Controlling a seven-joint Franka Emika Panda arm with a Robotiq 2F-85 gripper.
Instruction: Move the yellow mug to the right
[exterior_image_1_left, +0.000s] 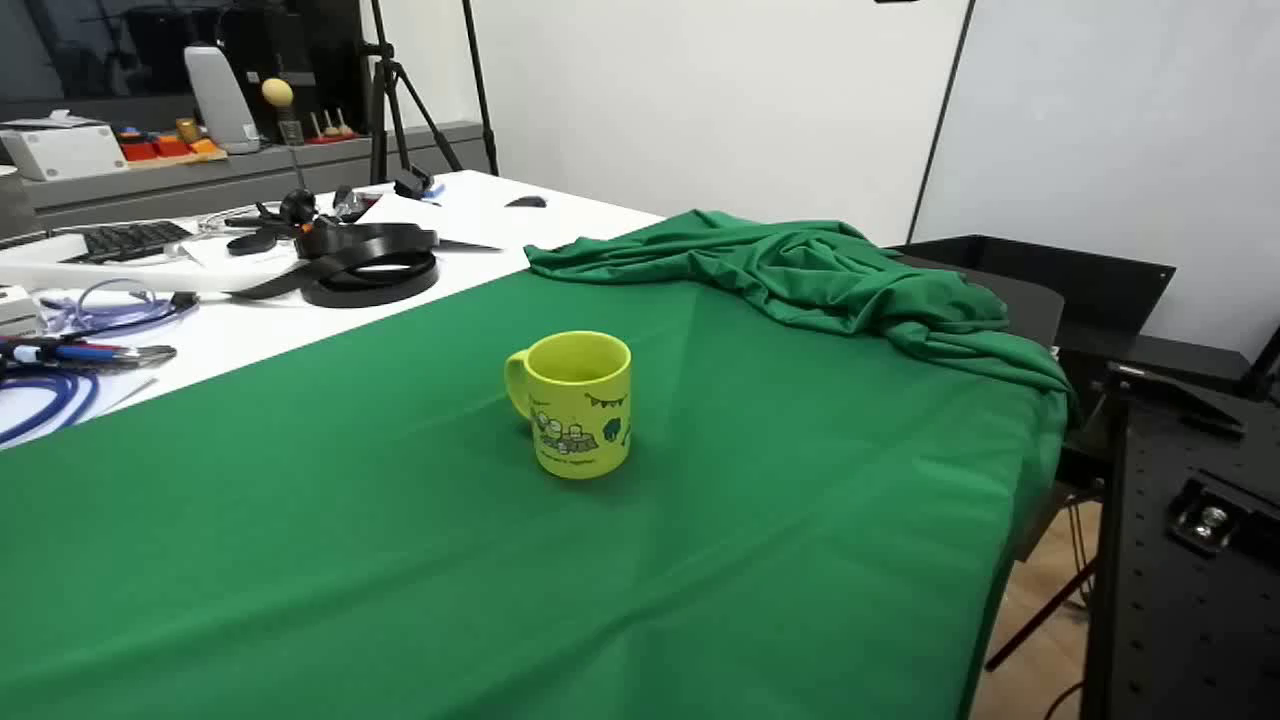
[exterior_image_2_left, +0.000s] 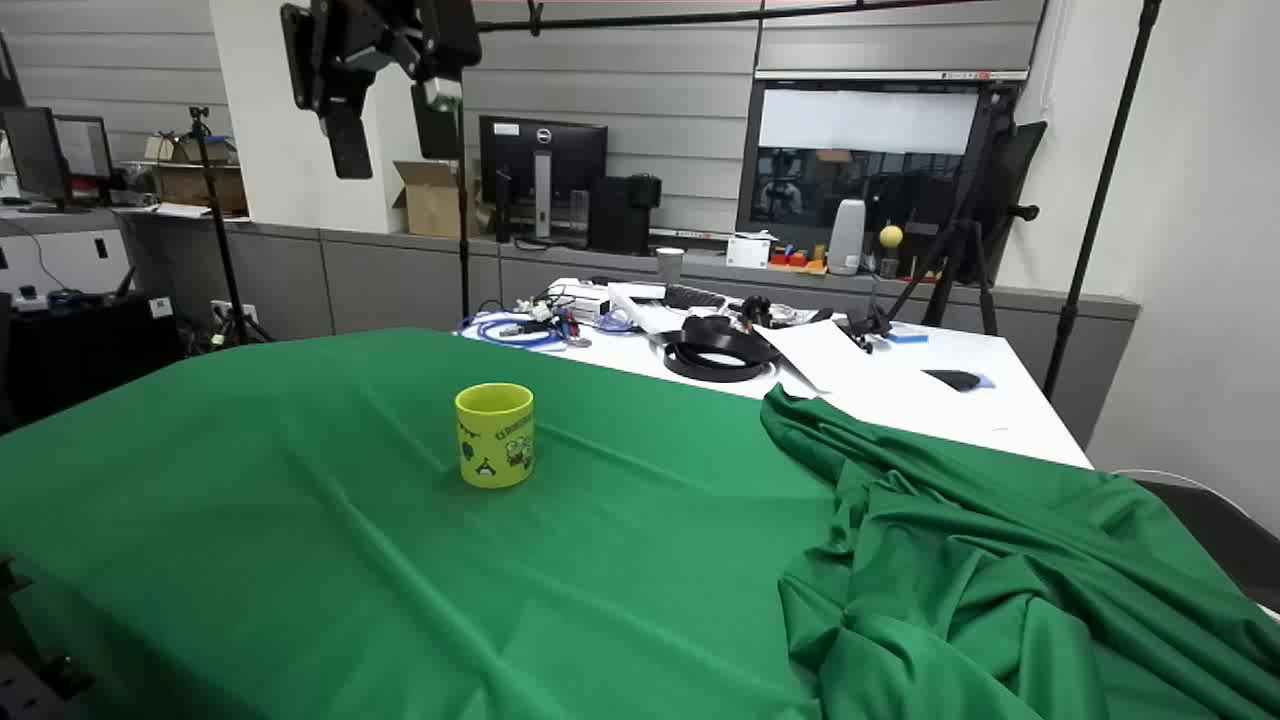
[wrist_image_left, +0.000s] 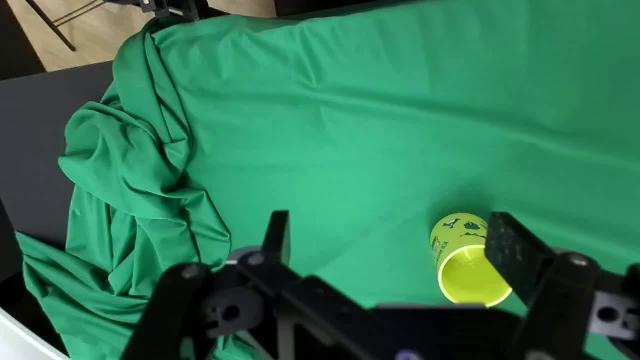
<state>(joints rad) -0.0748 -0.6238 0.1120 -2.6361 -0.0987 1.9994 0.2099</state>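
The yellow mug (exterior_image_1_left: 578, 415) stands upright on the green cloth (exterior_image_1_left: 330, 540), its loop handle on the left side in this exterior view. It also stands upright in an exterior view (exterior_image_2_left: 496, 440), where the handle is hidden. In the wrist view the yellow mug (wrist_image_left: 460, 237) is at the lower right, partly covered by the right finger. My gripper (wrist_image_left: 390, 225) is open with nothing between its fingers. In an exterior view the gripper (exterior_image_2_left: 394, 150) hangs at the top, well above the cloth and apart from the mug.
Bunched green cloth (exterior_image_1_left: 800, 265) lies along one end of the table. White table (exterior_image_1_left: 480, 285) beside the cloth holds black tape rolls (exterior_image_1_left: 375, 265), cables and tools (exterior_image_1_left: 90, 355). A tripod (exterior_image_1_left: 390, 110) stands behind. A black perforated rail (exterior_image_1_left: 1180, 560) runs past the table edge.
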